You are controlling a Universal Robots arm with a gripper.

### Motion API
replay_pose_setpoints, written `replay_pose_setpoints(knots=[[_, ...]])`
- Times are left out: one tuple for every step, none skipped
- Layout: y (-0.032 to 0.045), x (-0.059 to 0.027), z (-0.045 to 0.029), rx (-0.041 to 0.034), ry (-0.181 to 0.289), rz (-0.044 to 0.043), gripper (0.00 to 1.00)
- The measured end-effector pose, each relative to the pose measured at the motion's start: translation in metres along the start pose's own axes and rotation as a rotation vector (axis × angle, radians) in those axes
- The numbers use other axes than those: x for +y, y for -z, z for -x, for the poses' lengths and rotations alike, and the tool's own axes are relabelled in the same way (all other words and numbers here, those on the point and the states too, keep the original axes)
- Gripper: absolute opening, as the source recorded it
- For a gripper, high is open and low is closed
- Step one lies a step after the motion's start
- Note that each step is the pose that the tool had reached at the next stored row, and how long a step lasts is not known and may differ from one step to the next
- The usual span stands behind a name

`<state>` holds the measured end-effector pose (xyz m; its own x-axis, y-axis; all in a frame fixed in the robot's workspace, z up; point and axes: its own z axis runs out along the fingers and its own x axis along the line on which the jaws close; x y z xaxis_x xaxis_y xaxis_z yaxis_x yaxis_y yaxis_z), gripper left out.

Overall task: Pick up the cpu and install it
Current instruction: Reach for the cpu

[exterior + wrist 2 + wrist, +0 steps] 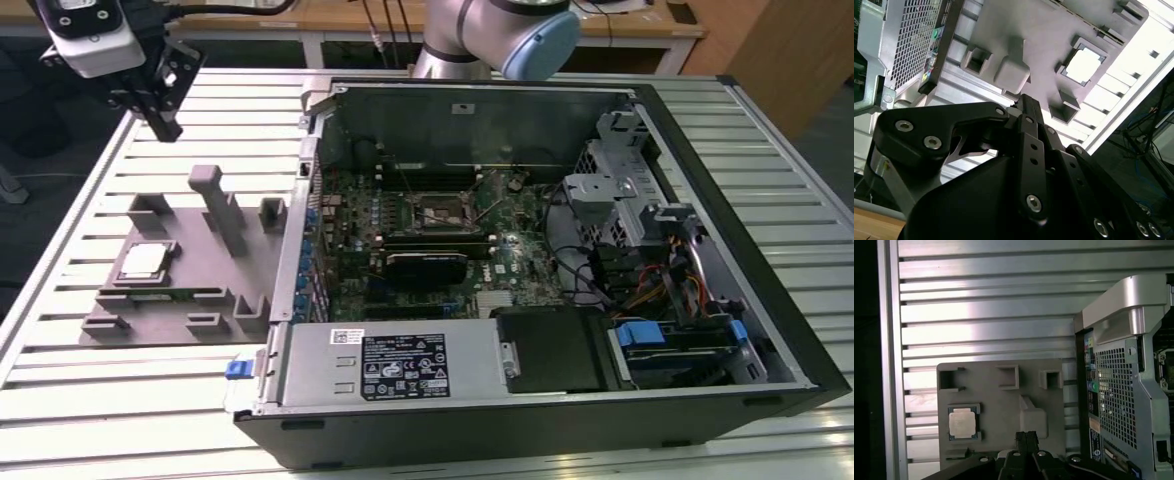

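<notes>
The cpu (pixel 144 262) lies flat in a shallow recess of the grey tray (pixel 194 265), on the tray's side away from the open computer case (pixel 534 415). Tray and case stand side by side on the slatted bench (pixel 94 400), with the tray toward the bench's edge at the exterior view's left. The gripper (pixel 166 130) hangs over the bench's corner at that view's upper left, apart from the tray. Its fingers (pixel 1021 440) look pressed together — seemingly gripping nothing. The socket (pixel 439 213) sits mid-board inside the case.
</notes>
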<state>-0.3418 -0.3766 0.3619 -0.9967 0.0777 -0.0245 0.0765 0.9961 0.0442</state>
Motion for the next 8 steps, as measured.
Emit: replay_pose_setpoints(knots=[[-0.0004, -0.0001, -0.0009, 0.0001, 0.0, -0.0001, 0.11], [-0.0008, -0.0002, -0.0018, 0.0001, 0.0, -0.0001, 0.11], [-0.0012, -0.0003, -0.0029, 0.0, 0.0, -0.0001, 0.11], [-0.0015, -0.0004, -0.0039, 0.0, 0.0, 0.0, 0.11], [-0.0019, -0.0005, -0.005, 0.0, 0.0, -0.0001, 0.11], [-0.0022, -0.0006, -0.0061, 0.0, 0.0, -0.0001, 0.11], [-0.0027, -0.0007, -0.0073, 0.0, 0.0, -0.0001, 0.11], [-0.0031, -0.0008, -0.0085, -0.0001, 0.0, 0.0, 0.11]])
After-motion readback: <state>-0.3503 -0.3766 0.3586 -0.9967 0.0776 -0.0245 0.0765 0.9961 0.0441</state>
